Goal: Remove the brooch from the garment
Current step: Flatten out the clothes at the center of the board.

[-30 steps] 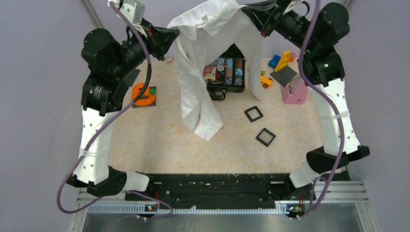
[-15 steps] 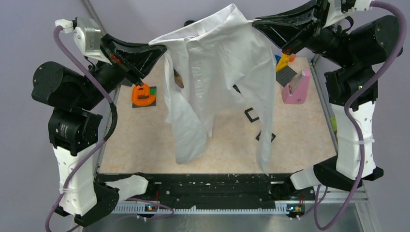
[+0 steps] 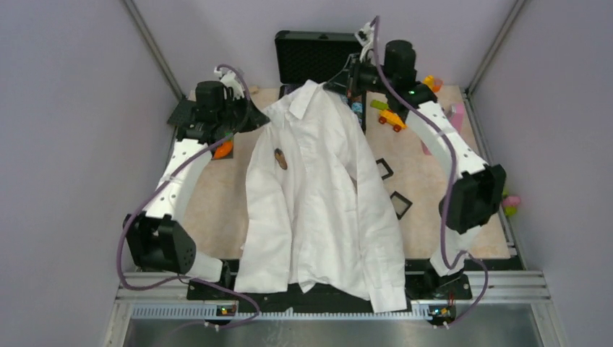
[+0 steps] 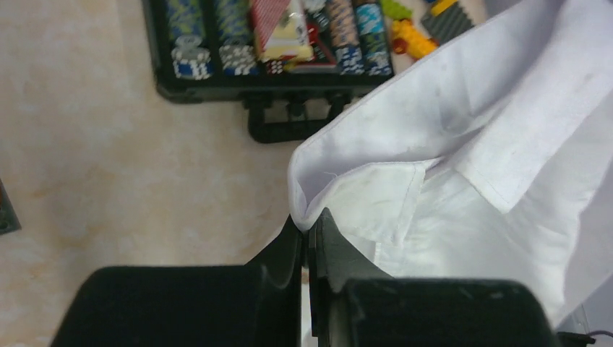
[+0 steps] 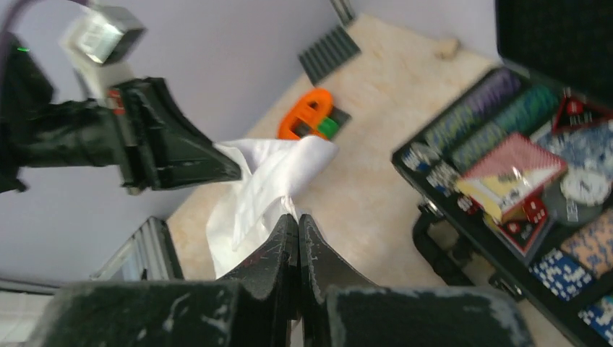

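Status | left gripper closed tight, pinching shirt edge | right gripper closed tight, pinching shirt

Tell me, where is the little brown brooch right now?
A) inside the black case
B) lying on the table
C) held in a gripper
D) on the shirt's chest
D: the brooch sits on the chest of the shirt, below the collar. The left gripper and right gripper are shut on shirt cloth only.
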Robot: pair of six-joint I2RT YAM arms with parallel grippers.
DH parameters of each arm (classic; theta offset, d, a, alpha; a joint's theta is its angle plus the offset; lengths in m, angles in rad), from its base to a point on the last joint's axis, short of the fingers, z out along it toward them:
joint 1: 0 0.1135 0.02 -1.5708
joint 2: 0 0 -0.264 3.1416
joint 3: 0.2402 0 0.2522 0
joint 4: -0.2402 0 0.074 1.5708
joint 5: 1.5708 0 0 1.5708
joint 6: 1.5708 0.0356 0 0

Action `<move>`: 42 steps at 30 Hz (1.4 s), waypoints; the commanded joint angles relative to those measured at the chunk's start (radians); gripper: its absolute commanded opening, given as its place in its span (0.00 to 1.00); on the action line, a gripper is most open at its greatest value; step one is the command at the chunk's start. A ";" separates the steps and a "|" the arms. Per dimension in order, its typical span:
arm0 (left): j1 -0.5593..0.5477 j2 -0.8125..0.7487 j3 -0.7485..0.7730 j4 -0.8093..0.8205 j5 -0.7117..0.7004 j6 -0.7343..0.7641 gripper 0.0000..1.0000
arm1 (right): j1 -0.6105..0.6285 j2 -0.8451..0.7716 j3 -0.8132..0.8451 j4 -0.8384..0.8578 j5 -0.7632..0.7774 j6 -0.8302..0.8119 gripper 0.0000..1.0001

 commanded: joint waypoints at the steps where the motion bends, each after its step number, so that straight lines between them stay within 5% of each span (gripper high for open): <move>1: 0.030 0.109 0.039 0.132 -0.024 0.018 0.00 | -0.014 0.174 0.135 0.055 0.086 -0.009 0.00; 6: 0.044 0.276 0.194 0.132 -0.063 0.047 0.00 | -0.015 0.438 0.465 -0.069 0.189 -0.062 0.00; 10: 0.045 0.369 0.295 0.116 -0.043 0.062 0.00 | -0.021 0.489 0.523 -0.057 0.234 -0.060 0.00; 18: 0.045 0.395 0.164 0.195 -0.045 0.069 0.00 | -0.020 0.358 0.164 0.033 0.266 -0.097 0.00; 21: 0.042 0.381 0.148 0.171 0.078 0.057 0.00 | -0.020 0.292 0.111 -0.008 0.255 -0.118 0.00; 26: -0.003 0.205 -0.017 0.180 0.064 0.044 0.00 | -0.011 0.099 -0.115 0.054 0.236 -0.104 0.00; 32: -0.019 0.106 -0.062 0.053 0.154 -0.005 0.00 | -0.010 -0.016 -0.125 -0.224 0.257 -0.142 0.00; 42: -0.124 -0.074 -0.243 0.019 0.105 0.010 0.00 | -0.009 -0.301 -0.422 -0.197 0.251 -0.132 0.00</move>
